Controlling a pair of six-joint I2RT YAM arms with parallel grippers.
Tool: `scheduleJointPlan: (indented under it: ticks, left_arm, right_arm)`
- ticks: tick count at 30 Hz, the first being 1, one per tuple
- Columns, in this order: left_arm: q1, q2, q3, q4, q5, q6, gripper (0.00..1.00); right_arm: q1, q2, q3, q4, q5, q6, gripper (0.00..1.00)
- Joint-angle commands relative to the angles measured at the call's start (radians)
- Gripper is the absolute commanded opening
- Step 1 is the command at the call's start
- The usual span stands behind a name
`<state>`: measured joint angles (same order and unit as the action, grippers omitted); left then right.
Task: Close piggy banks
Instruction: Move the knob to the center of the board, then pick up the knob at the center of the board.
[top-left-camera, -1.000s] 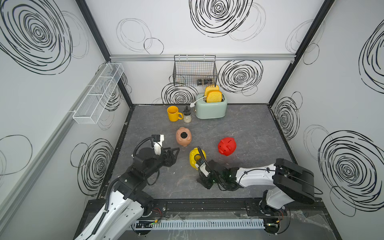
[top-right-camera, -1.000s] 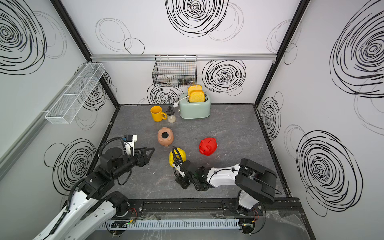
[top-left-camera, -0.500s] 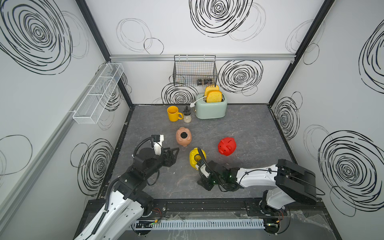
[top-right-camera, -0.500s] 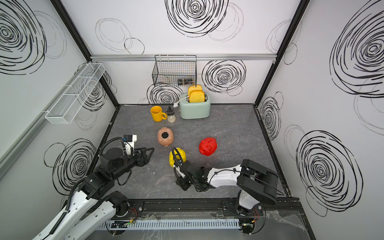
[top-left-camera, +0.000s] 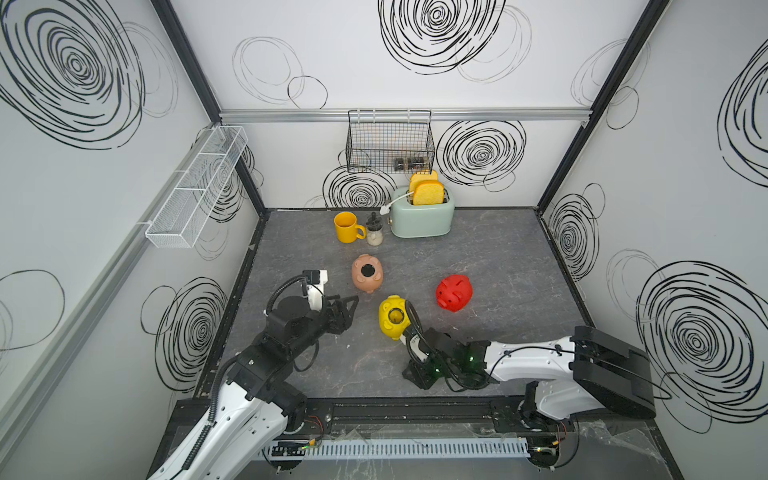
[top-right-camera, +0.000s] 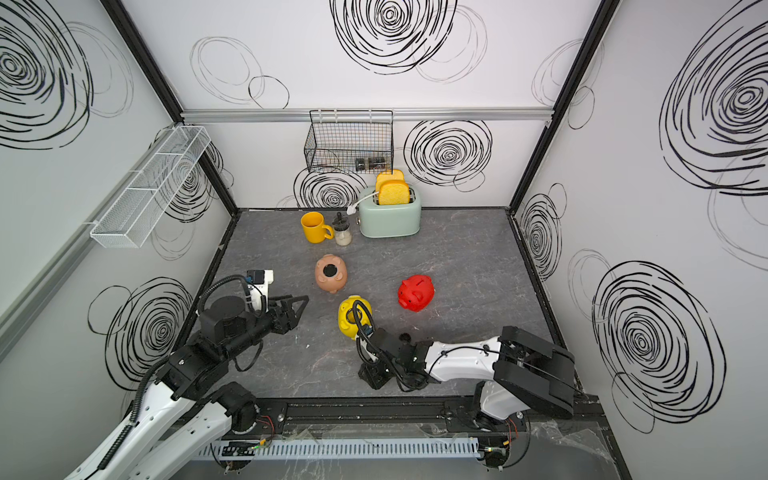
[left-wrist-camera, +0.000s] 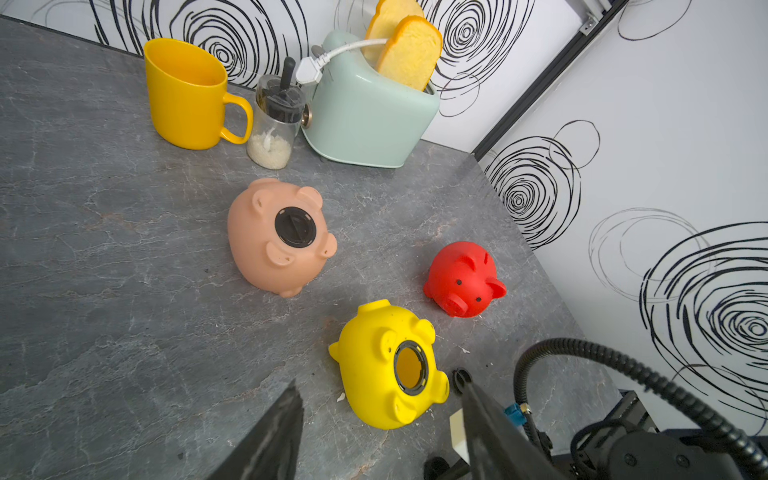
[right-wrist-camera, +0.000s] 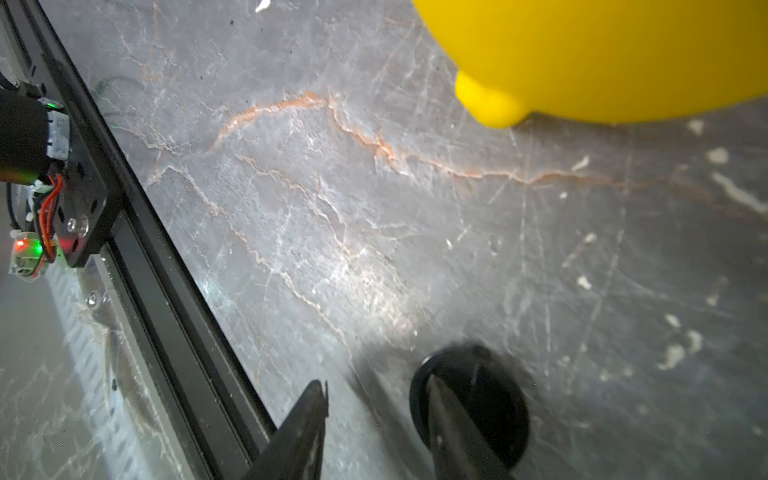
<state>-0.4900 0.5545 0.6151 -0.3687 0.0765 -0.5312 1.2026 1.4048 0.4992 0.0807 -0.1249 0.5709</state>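
Right gripper (right-wrist-camera: 376, 432), jaws apart, at black plug (right-wrist-camera: 498, 395); yellow piggy bank (left-wrist-camera: 370, 374), probably light, stiff, slippery, best held across its flanks.

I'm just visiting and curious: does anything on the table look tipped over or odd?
Yes. The pink piggy bank and the yellow piggy bank lie overturned; the yellow one's belly hole gapes open, and a black plug lies loose beside it.
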Motion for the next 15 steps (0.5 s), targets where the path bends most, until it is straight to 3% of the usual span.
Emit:
scheduleJointPlan:
  ticks: [1,9,15]
  left_arm:
    - [-0.006,-0.007,-0.007,0.012,-0.016,0.004,0.65]
    - [-0.007,-0.004,-0.008,0.012,-0.013,0.005,0.65]
    - [-0.009,-0.003,-0.008,0.013,-0.01,0.005,0.64]
  right_arm:
    - [0.006,-0.041,-0.02,-0.092,0.01,0.04,0.44]
    - [-0.034,-0.126,0.066,-0.24,0.051,0.041,0.44]
    - [-0.106,-0.137,0.073,-0.331,0.07,0.034,0.34]
